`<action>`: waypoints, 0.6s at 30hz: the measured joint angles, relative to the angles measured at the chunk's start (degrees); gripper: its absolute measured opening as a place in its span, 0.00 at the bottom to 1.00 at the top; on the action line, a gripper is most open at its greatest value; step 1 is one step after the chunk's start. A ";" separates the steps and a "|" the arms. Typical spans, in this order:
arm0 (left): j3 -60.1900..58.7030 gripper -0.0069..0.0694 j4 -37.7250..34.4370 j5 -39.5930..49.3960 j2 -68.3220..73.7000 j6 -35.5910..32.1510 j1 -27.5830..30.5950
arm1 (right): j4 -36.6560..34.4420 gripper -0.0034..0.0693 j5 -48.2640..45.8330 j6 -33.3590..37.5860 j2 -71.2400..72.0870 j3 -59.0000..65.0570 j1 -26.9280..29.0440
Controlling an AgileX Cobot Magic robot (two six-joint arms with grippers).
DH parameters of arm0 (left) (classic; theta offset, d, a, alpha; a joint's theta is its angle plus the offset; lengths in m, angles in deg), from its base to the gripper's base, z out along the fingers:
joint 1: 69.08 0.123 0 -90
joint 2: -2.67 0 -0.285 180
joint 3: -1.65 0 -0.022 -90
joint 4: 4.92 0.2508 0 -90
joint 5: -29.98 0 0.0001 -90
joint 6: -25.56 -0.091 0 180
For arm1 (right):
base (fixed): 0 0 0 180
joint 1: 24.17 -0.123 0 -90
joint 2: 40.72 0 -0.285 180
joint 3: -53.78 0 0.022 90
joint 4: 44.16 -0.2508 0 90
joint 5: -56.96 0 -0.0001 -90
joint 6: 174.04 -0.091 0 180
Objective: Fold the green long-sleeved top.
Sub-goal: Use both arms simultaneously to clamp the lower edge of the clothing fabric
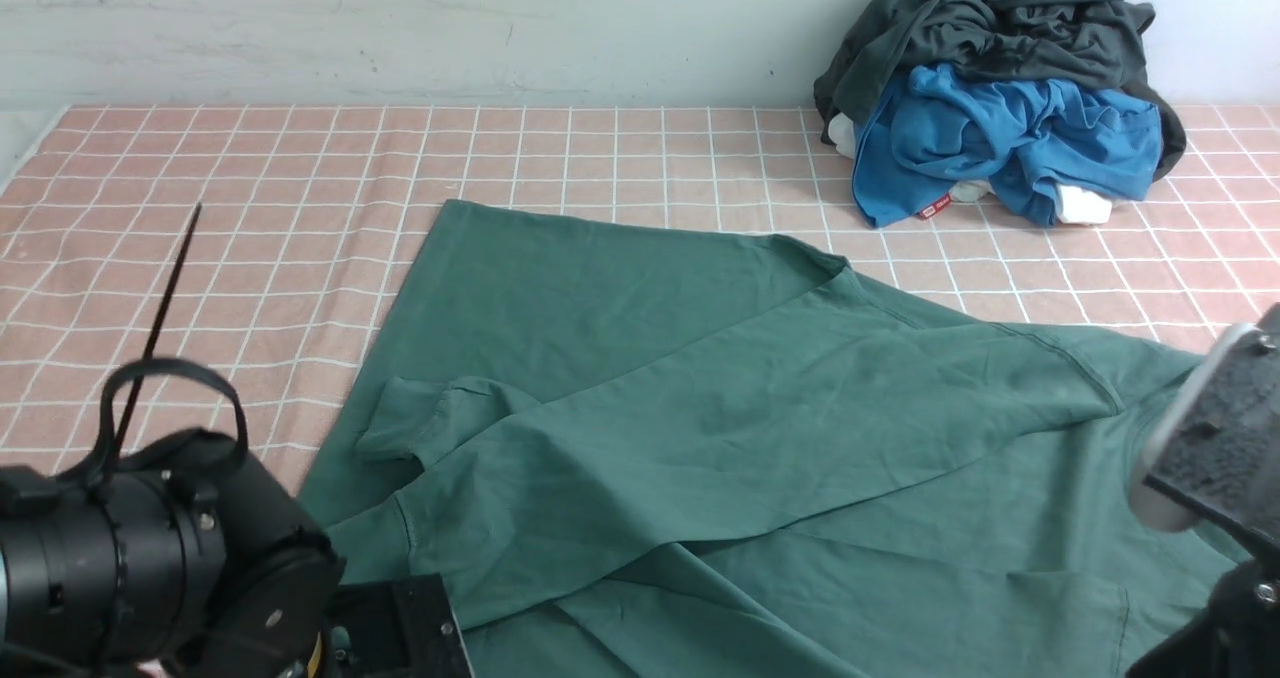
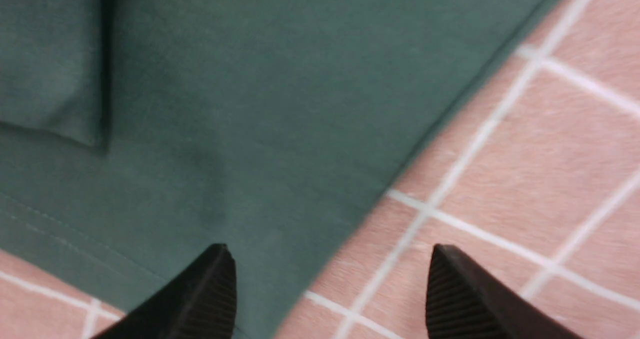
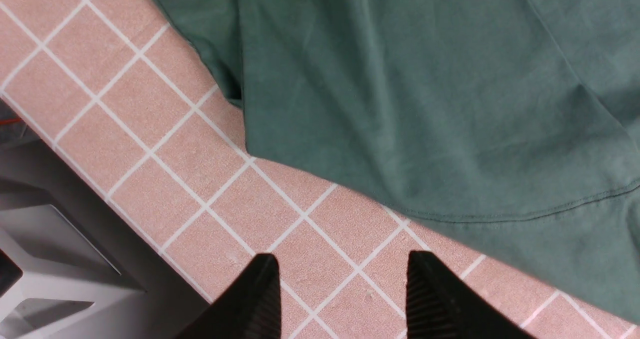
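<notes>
The green long-sleeved top (image 1: pixel 720 428) lies spread on the pink checked cloth, one sleeve folded across the body with its cuff (image 1: pixel 400 428) toward the left. My left gripper (image 2: pixel 330 259) is open above the top's edge (image 2: pixel 250 129); one finger is over green fabric, the other over the cloth. My right gripper (image 3: pixel 342 264) is open over bare checked cloth, just off the top's hem (image 3: pixel 450 129). Nothing sits between either pair of fingers. In the front view only the arms' bodies show at the lower corners; the fingertips are hidden.
A heap of clothes sits at the back right against the wall: a dark charcoal garment (image 1: pixel 1000 18) over a bright blue one (image 1: pixel 1000 138). The pink checked cloth (image 1: pixel 250 208) covers the table. The table's edge and a grey frame (image 3: pixel 60 259) show in the right wrist view.
</notes>
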 joint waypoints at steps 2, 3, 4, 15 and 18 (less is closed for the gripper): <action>-1.74 0.71 3.08 -3.28 0.00 0.06 0.00 | 0.38 0.50 -0.10 0.00 1.01 0.91 0.00; -1.95 0.71 4.02 -3.90 0.00 0.06 0.00 | 0.52 0.50 -0.10 0.00 1.13 1.08 0.00; -2.12 0.71 4.91 -4.49 0.00 0.21 0.00 | 0.75 0.50 -0.10 0.00 1.14 1.32 0.00; -2.11 0.71 7.79 -7.51 1.09 1.95 0.47 | 1.26 0.50 0.75 0.00 1.14 1.57 0.00; -1.57 0.70 7.71 -6.80 1.57 2.24 0.58 | 1.42 0.50 0.97 0.00 1.14 1.57 0.00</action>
